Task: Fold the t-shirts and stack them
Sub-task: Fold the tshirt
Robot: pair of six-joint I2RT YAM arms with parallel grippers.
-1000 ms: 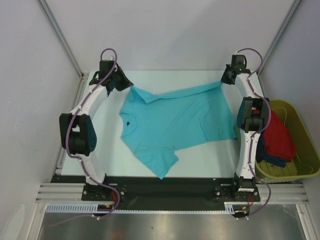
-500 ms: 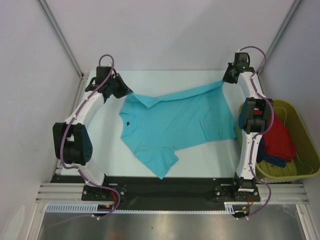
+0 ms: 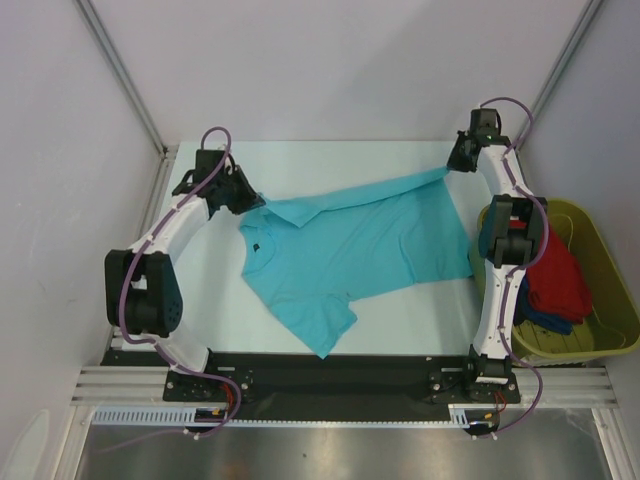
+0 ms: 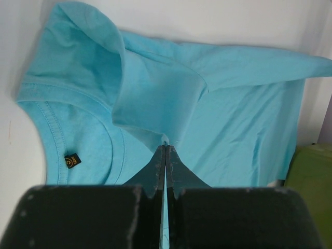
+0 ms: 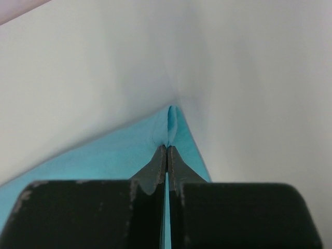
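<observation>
One turquoise t-shirt (image 3: pixel 350 245) pinched by left pincer (image 4: pixel 166 148), right pincer (image 5: pixel 167 147), one tub (image 3: pixel 603 250)

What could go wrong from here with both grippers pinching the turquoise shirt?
The left gripper and right gripper each hold only a small pinch of the turquoise t-shirt at their tips, so a tug may pull the cloth free. The folded-over far edge runs slanted, so the fold would likely come out crooked. The near sleeve lies at the front edge of the table and could drag off.

Turq. tee (image 3: pixel 360 240) w/ dark label (image 4: pixel 72 161); olive tub (image 3: pixel 590 228).
</observation>
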